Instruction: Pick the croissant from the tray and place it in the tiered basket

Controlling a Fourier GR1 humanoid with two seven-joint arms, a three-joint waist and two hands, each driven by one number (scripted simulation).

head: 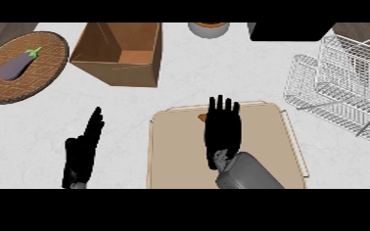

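Across the pale worktop (217, 73) everything is lying spread out beneath me. The beige tray (274, 142) is sitting nearest, at the lower middle, and the white wire tiered basket (332, 83) is standing well apart at the right edge. A brown cardboard box (123, 54) is sitting open at the upper left, beside a woven round mat (43, 73) carrying an eggplant (18, 64). My right hand (222, 127) is hovering over the tray with fingers straight and spread — it is gripping nothing. The croissant (203, 117) is lying on the tray's far part, mostly hidden under that hand — only a brown sliver is showing. My left hand (83, 149) is resting open over the worktop, left of the tray.
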